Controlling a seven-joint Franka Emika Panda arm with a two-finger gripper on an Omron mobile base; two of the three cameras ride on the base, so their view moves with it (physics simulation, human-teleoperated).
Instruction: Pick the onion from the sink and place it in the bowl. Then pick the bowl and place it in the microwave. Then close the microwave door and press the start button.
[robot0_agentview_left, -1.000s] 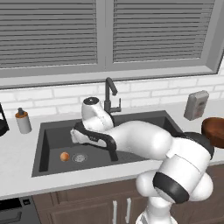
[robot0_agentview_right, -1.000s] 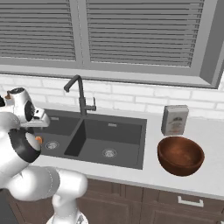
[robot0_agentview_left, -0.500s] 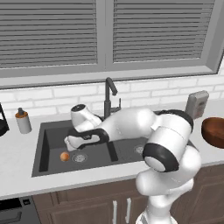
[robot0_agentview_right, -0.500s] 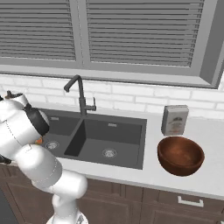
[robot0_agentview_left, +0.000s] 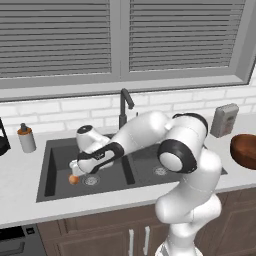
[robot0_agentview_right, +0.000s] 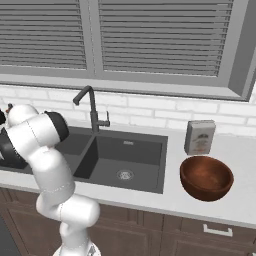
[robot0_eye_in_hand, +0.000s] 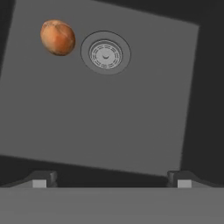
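The onion sits on the floor of the sink's left basin, just beside the round drain, toward the basin's left wall; in the hand view it reads as a slightly oval ball, long axis running diagonally. The hand hangs over it, released, fingers spread wide and empty. Since a second ago the arm has swung left and dipped lower into the basin. The bowl waits on the tabletop's right end

A grey canister and small bottle stand on the counter.
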